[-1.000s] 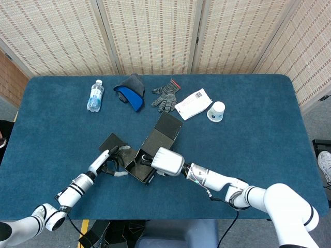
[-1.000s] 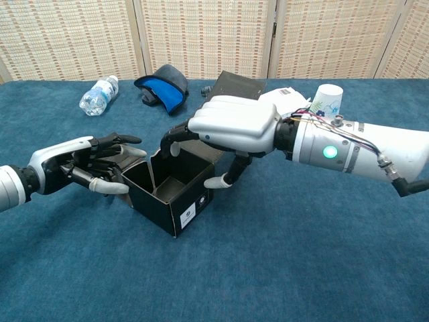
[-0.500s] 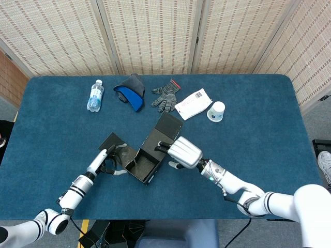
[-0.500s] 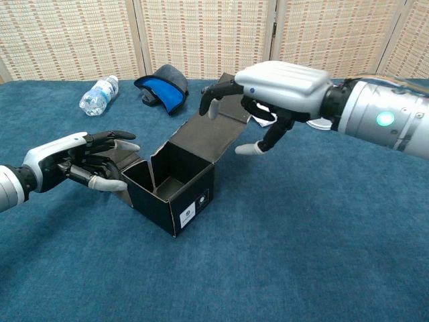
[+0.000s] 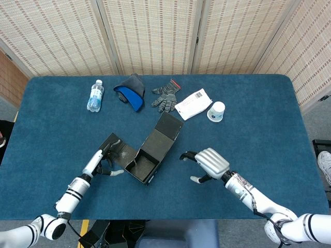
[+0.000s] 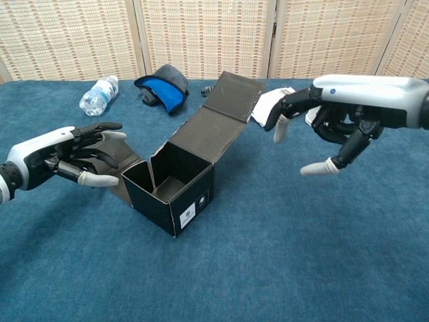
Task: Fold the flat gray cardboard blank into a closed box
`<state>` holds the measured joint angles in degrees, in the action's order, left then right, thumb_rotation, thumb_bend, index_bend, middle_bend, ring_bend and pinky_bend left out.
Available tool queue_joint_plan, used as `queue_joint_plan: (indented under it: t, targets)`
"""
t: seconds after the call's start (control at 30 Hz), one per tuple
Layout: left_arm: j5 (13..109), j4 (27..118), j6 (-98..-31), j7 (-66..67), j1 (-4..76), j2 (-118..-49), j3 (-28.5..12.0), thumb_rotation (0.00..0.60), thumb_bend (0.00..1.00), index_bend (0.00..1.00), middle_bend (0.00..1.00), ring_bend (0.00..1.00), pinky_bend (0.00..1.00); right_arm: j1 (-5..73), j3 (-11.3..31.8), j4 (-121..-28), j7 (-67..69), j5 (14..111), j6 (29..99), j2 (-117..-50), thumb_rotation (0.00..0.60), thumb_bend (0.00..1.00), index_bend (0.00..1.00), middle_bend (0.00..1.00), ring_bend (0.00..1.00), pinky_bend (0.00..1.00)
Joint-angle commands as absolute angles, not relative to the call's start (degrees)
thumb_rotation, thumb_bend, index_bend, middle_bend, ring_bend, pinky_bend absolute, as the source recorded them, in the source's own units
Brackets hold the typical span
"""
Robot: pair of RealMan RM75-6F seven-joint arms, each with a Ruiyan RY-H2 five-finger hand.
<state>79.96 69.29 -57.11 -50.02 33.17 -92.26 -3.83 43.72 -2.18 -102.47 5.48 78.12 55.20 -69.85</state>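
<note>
Box half-formed, both hands off it

Box [image 5: 146, 155] sits upright on blue table [image 5: 269, 119], nr front-center, top unclosed. Lid flap [image 6: 221, 117] stands up and leans back toward far side; another flap [image 5: 112, 143] lies out flat to the left on the cloth. Interior visible from chest cam, small white label on front face.

My L hand [image 6: 64, 155] hovers just left of box, fingers spread, holding nothing; head cam shows it over the flat flap, can't tell if touching. My R hand [image 6: 342, 117] is up off the table, right of box and apart from it, fingers apart and partly curled, nothing in it.

Far edge, L to R: bottle [image 5: 95, 95], blue/gray cap [image 5: 130, 93], glove [image 5: 165, 96], white packet [image 5: 193, 104], paper cup [image 5: 216, 111].
</note>
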Motion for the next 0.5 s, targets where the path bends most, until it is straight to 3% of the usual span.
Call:
queue_joint_plan:
  t: [0.03,0.13,0.27,0.5]
  targets:
    - [79.7,71.2,-58.6,-47.8,32.0,-91.0,-4.2,0.6,0.1,0.03,0.0,0.02,0.35,42.9,-2.3,-104.5,5.0,73.8,51.8,-69.1,0.6,0.2,0.18,0.27,0.71,0.96]
    - [79.3,72.6,-60.4,-45.9,30.9,-90.1,-4.7,0.6,0.1,0.03,0.0,0.0,0.26,43.0,-1.8,-104.4,4.3,71.2,49.9,-70.5,0.6,0.2,0.1,0.21,0.5,0.87]
    - [78.4,74.9,-62.0,-44.5,29.4,-88.2,-5.5,0.6,0.1,0.02,0.0,0.0,0.25,43.6,-0.4,-102.8,5.1,66.8,46.3,-73.6,0.6,0.2,0.01,0.12,0.3,0.64]
    - [77.1,77.1,-64.5,-43.7,27.1,-85.6,-7.0,0.6,0.09,0.02,0.0,0.0,0.25,43.9,1.7,-100.4,4.9,61.4,44.9,-80.1,0.6,0.16,0.0,0.08,0.27,0.62]
